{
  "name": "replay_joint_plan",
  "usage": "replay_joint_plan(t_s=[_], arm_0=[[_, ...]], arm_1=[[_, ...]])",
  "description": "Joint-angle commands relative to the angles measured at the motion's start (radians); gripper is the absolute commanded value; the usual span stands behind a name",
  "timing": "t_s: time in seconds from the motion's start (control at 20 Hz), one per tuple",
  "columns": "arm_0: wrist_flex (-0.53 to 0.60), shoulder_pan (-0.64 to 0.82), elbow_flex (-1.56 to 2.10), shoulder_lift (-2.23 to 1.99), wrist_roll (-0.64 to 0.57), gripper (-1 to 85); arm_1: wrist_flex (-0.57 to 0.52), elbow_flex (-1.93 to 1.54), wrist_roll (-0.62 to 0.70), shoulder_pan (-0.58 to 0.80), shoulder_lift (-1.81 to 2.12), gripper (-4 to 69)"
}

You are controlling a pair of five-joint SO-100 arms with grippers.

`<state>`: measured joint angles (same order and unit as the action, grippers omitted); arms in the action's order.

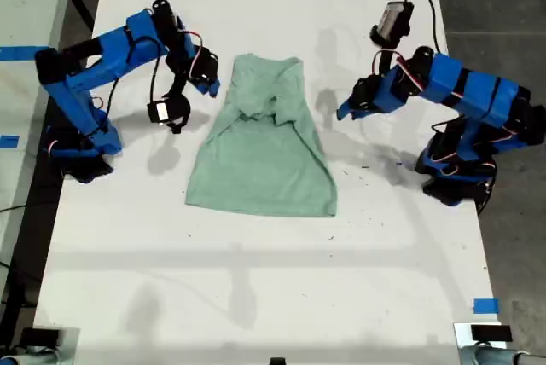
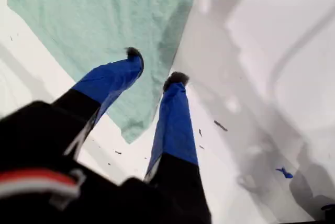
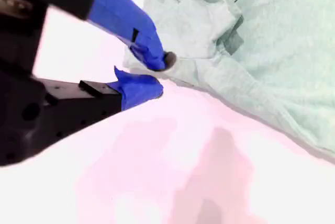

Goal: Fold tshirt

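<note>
Tshirt (image 1: pixel 264 152) long axis up–down in exterior view, hem nearest, both end effectors parted – empty

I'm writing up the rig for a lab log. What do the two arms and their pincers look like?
Both arms are built of bright blue segments with black joint blocks, sitting on black bases. Thin black and red cables loop along them. Each carries a small camera near its pincer. My first pincer has two blue fingers with dark tips; my second pincer has blue fingers on a black body.
</note>
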<state>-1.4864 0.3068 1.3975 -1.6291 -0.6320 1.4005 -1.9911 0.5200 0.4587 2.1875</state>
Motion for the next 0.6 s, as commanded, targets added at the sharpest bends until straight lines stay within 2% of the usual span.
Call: replay_joint_plan(t_s=[0.0, 0.05, 0.15, 0.2, 0.3, 0.55], arm_0=[[0.100, -0.097, 0.419, -0.399, 0.117, 0.1], [0.120, -0.130, 0.534, -0.499, 0.170, 2.9], [0.156, -0.202, 0.701, -0.663, 0.259, 12.2], [0.163, -0.233, 0.746, -0.713, 0.282, 12.6], [0.153, -0.281, 0.767, -0.730, 0.316, 13.2], [0.242, -0.350, 0.736, -0.577, 0.339, 14.1]], arm_1=[[-0.006, -0.009, -0.032, -0.092, 0.049, 11.0], [-0.003, -0.021, -0.038, -0.132, 0.049, 11.8], [0.021, -0.029, -0.061, -0.202, 0.049, 21.8], [0.037, -0.026, -0.077, -0.235, 0.043, 27.4], [0.049, -0.034, -0.112, -0.296, 0.023, 32.9], [-0.051, -0.114, -0.224, -0.449, -0.166, 34.7]])
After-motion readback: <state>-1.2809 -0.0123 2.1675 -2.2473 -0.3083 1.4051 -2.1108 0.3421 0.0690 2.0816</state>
